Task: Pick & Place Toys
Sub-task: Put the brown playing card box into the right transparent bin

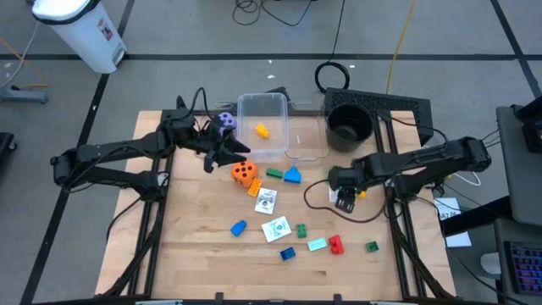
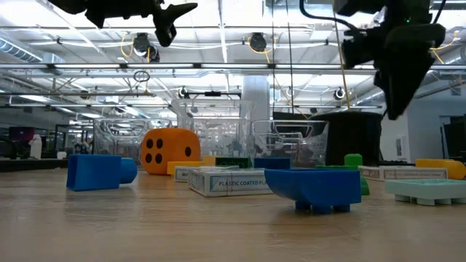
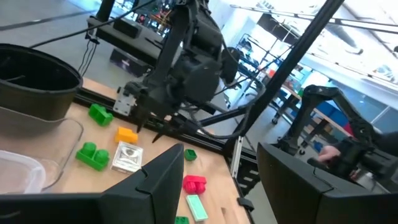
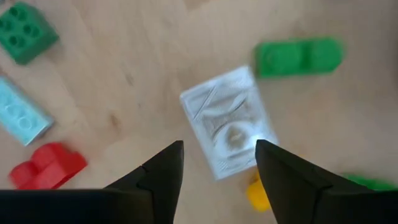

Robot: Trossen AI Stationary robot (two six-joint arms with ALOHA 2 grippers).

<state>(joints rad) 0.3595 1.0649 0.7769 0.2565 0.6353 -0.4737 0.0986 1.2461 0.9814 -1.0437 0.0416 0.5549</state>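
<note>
Toys lie scattered on the wooden table (image 1: 195,254): an orange die (image 1: 244,173), white cards (image 1: 265,201), and blue (image 1: 238,227), teal (image 1: 317,244), red (image 1: 336,245) and green (image 1: 372,246) blocks. A purple die (image 1: 224,120) sits by the left arm. My right gripper (image 4: 217,165) points down, open, above a white card (image 4: 227,127) that lies flat between a green block (image 4: 298,56) and a yellow block (image 4: 258,193). My left gripper (image 3: 217,180) hovers level and open near the orange die, with nothing between its fingers.
A clear plastic tub (image 1: 262,127) with a yellow block (image 1: 262,130) inside stands at the far middle. A black round pot (image 1: 349,124) is to its right. A cable (image 1: 318,199) loops on the table by the right gripper. Bare wood lies at the near left.
</note>
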